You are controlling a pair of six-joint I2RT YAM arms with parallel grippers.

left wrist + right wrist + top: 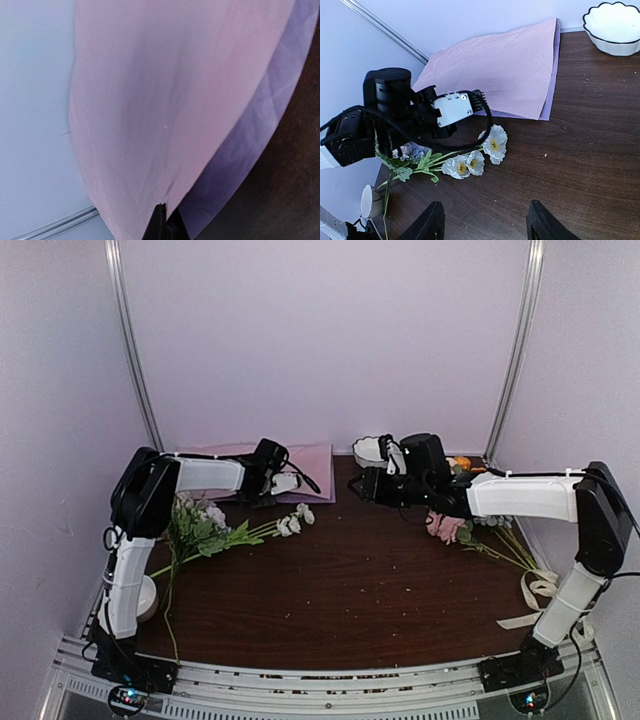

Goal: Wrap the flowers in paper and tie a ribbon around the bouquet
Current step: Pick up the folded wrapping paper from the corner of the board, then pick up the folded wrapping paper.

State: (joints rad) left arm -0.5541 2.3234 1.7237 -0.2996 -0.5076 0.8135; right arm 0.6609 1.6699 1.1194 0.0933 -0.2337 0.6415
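Pinching the paper (165,100) edge, our left gripper (162,223) is clamped on it. We see the right gripper (487,225) open above the table (585,165), near the flowers (470,162).

We've got the paper (312,470) at the back left of the counter (350,590), a bowl (370,451) to its right, flowers (215,530) in front of the paper, and the ribbon (522,619) at the near right.
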